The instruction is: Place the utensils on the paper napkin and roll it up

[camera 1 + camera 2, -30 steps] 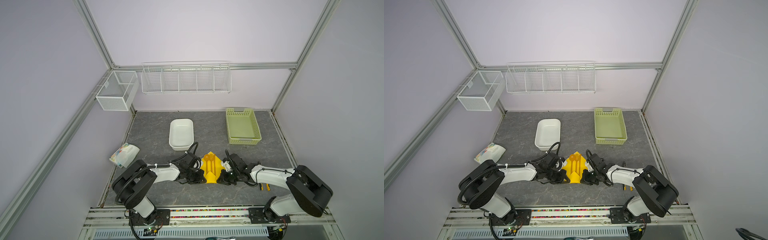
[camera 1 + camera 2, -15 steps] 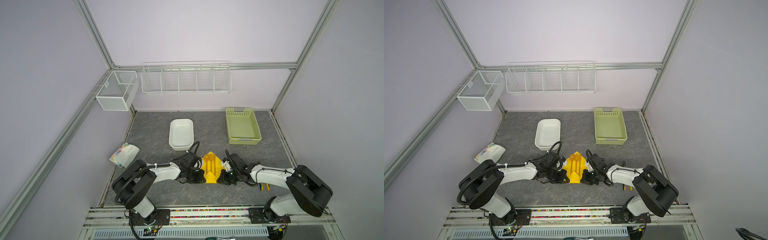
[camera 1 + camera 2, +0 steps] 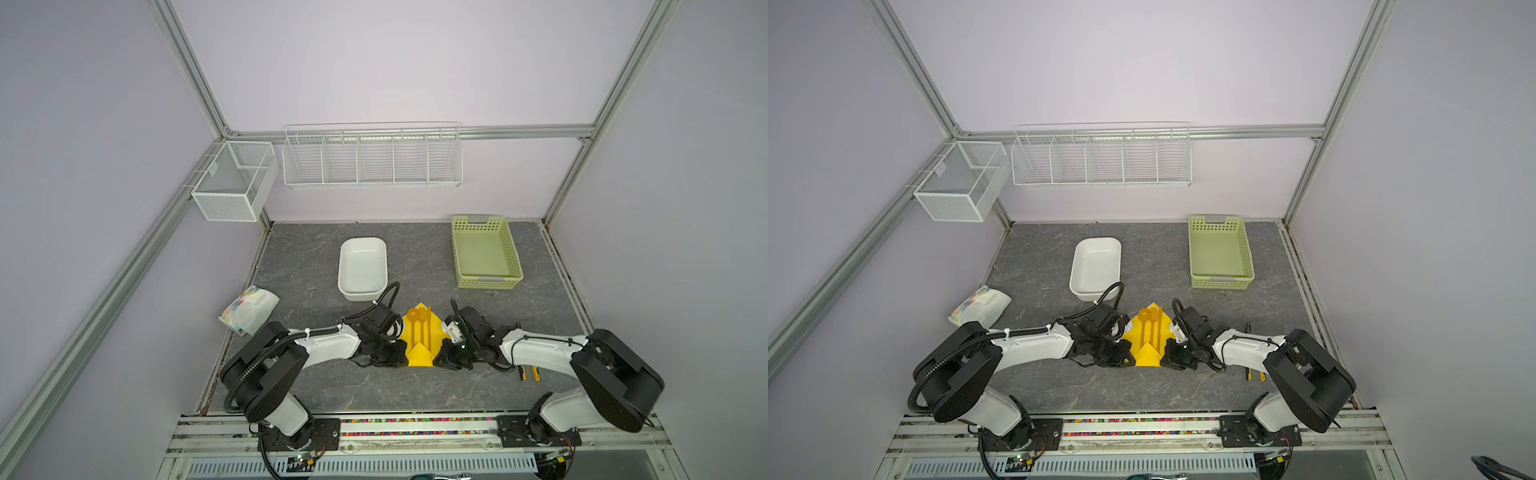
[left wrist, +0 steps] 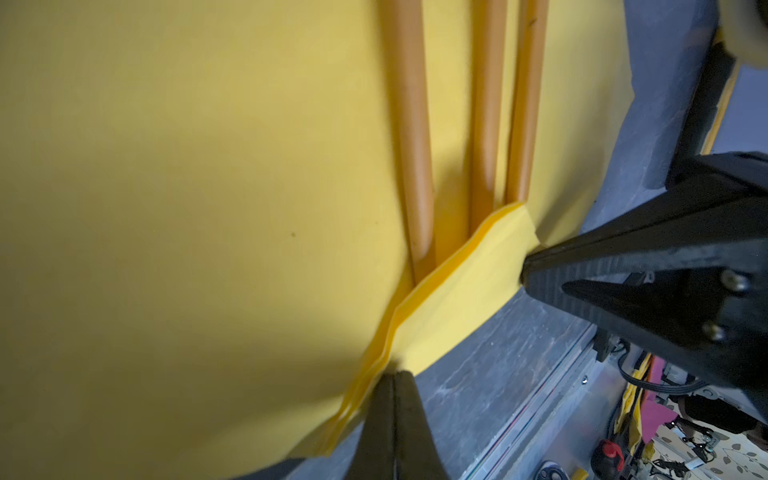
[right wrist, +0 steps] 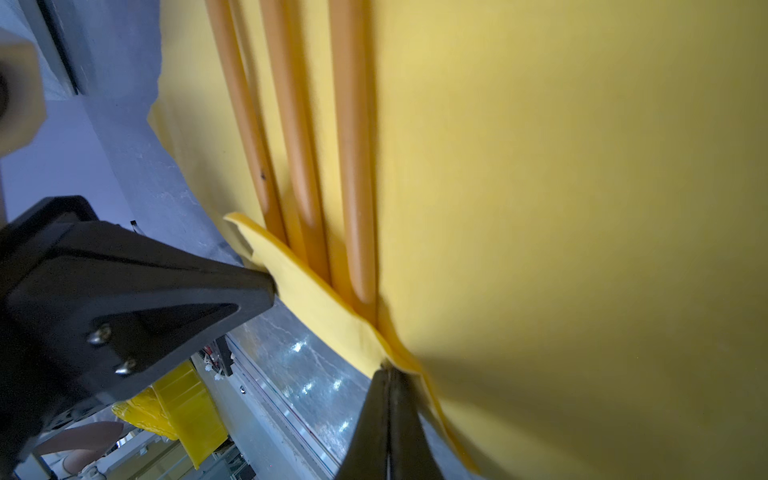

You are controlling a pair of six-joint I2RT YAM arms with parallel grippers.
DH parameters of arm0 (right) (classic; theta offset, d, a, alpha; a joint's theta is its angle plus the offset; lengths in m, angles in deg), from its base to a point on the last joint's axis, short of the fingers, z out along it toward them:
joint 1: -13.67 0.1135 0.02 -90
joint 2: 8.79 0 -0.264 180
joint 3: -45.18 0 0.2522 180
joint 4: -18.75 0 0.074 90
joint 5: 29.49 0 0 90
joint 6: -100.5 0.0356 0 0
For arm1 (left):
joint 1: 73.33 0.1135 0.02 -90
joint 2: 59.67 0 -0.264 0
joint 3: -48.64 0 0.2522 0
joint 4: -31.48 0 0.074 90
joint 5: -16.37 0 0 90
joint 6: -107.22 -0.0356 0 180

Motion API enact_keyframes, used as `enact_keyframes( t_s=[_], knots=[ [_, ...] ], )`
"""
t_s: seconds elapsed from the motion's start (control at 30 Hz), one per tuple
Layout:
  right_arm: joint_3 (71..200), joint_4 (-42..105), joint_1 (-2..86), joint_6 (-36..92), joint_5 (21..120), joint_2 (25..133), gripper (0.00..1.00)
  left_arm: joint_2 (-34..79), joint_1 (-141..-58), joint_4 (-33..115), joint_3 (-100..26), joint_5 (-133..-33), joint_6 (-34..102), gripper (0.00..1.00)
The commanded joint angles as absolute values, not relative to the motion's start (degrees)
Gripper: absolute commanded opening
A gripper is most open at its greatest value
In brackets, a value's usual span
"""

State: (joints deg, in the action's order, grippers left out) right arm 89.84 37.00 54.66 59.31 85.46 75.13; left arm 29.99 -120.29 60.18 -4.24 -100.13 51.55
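The yellow paper napkin [image 3: 432, 332] [image 3: 1168, 328] lies as a diamond at the front middle of the table. Three orange utensils [image 3: 420, 328] [image 3: 1151, 330] lie on it side by side, a round spoon bowl at the far end. The near corner is folded up over the handle ends [image 4: 415, 174] [image 5: 353, 166]. My left gripper [image 3: 402, 358] [image 4: 394, 376] is shut on the left end of that folded flap [image 4: 457, 291]. The right gripper [image 3: 441, 358] [image 5: 388, 372] is shut on the flap's right end [image 5: 324, 307]. Each wrist view also shows the opposite gripper's tip at the flap.
A white tub [image 3: 362, 268] stands just behind the left arm. A green basket [image 3: 485, 253] sits at the back right. A white printed packet [image 3: 249, 309] lies at the left edge. Yellow-and-black pliers [image 3: 528, 374] lie under the right arm. Wire racks hang on the back wall.
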Motion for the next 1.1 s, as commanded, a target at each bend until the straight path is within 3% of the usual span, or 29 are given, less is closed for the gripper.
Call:
enact_keyframes(
  t_s=[0.0, 0.53, 1.07],
  knots=[
    [87.71, 40.94, 54.23, 59.28, 82.79, 76.95, 0.07, 30.77, -120.02, 69.48, -2.92, -91.98, 50.23, 0.04],
    [87.68, 40.43, 54.27, 59.10, 83.41, 77.49, 0.07, 25.20, -115.08, 73.69, -2.86, -91.07, 49.14, 0.04],
    [87.97, 40.29, 54.27, 59.37, 83.89, 77.49, 0.07, 26.14, -121.10, 67.81, -8.30, -96.82, 54.50, 0.03]
  ],
)
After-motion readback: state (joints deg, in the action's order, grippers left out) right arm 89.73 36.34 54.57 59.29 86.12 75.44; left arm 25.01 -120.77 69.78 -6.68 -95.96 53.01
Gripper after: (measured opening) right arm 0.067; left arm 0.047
